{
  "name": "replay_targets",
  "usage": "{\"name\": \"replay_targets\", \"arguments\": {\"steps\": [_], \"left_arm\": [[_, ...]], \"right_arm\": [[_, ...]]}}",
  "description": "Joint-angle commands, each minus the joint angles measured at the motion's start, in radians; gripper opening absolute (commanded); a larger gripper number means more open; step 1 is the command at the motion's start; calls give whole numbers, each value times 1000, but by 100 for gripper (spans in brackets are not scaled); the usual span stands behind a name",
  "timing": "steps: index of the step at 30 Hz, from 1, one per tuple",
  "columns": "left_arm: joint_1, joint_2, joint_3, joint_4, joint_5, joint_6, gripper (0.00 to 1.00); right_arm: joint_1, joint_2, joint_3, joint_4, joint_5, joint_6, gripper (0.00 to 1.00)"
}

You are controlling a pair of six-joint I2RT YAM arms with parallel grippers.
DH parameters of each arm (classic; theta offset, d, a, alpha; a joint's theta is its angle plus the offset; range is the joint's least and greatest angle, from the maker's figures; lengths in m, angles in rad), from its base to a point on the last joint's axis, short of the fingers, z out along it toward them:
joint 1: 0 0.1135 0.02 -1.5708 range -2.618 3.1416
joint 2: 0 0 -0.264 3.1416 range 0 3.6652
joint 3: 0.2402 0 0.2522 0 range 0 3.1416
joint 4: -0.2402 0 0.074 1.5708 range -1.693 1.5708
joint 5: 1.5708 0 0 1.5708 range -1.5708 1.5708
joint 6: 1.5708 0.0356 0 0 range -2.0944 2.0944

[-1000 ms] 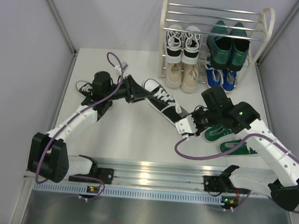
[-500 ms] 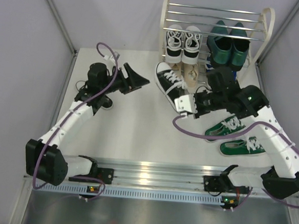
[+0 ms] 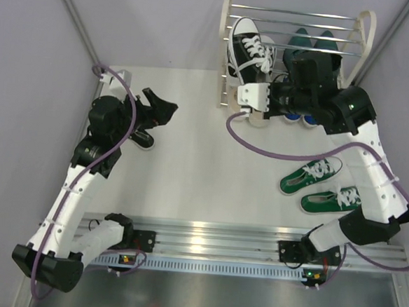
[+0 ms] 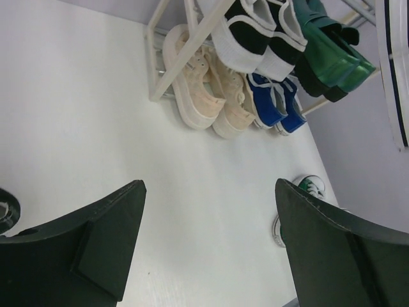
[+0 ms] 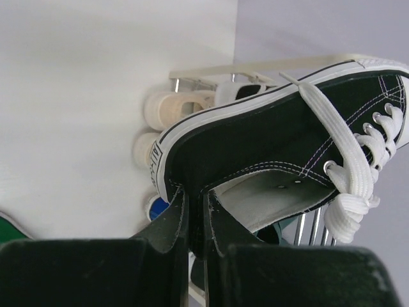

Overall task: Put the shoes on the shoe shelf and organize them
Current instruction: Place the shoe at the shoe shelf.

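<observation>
Lone black-and-white sneaker (image 3: 142,139) lies near the left edge of the table (image 3: 189,166), partly under my left arm (image 3: 99,153). Just right of it my left claw (image 3: 160,103) hangs over the tabletop, its two dark fingers (image 4: 108,236) spread wide with nothing between them.

At the far edge, right of the middle, stands the shoe shelf (image 3: 298,12), chrome bars between cream arched sides. Its lowest tier carries beige lace-ups (image 4: 204,89) on the left and blue sneakers (image 4: 275,105) on the right. The tier above carries a black-and-white pair (image 4: 255,32) over the beige and dark green dress shoes (image 4: 326,54) over the blue.

My right claw (image 5: 195,214) reaches in at the shelf's left half, pinching the heel rim of a second black-and-white sneaker (image 3: 245,47), one finger inside the collar and one outside. That sneaker sits tilted, heel toward me and toe up by the top bars. Whether its sole rests on a bar I cannot tell.

Near the right edge of the table, well apart from the shelf, two green sneakers (image 3: 312,175) lie side by side, white laces up, beside my right arm (image 3: 378,173).
</observation>
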Motion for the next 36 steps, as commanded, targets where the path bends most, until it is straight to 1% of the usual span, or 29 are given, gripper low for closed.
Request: {"name": "replay_targets", "arguments": {"steps": [1,5,6,9,11,14,27,33,36], "left_arm": [[4,-53,-64,-39,-62,34,87],[4,-105,-116,-41,-70,19,87],[4,-123,-126,-42,-73,17,87],[4,-158,-152,-44,-83,10,87],[4,-174,-170,-45,-91,7,87],[4,-194,-184,-45,-97,2,88],[4,-211,-213,-47,-97,-7,88],[4,-229,-222,-48,-99,-13,88],[4,-231,-224,-50,-102,-19,88]], "right_arm": [[-30,118,126,202,152,-3,0],[-67,250,300,274,186,11,0],[-70,270,321,294,218,5,0],[-81,333,370,387,244,-9,0],[-84,358,375,442,255,-27,0],[-93,376,378,481,244,-36,0],[-101,445,378,601,227,-33,2],[-112,467,376,617,218,-32,8],[-118,470,371,625,218,-20,13]]}}
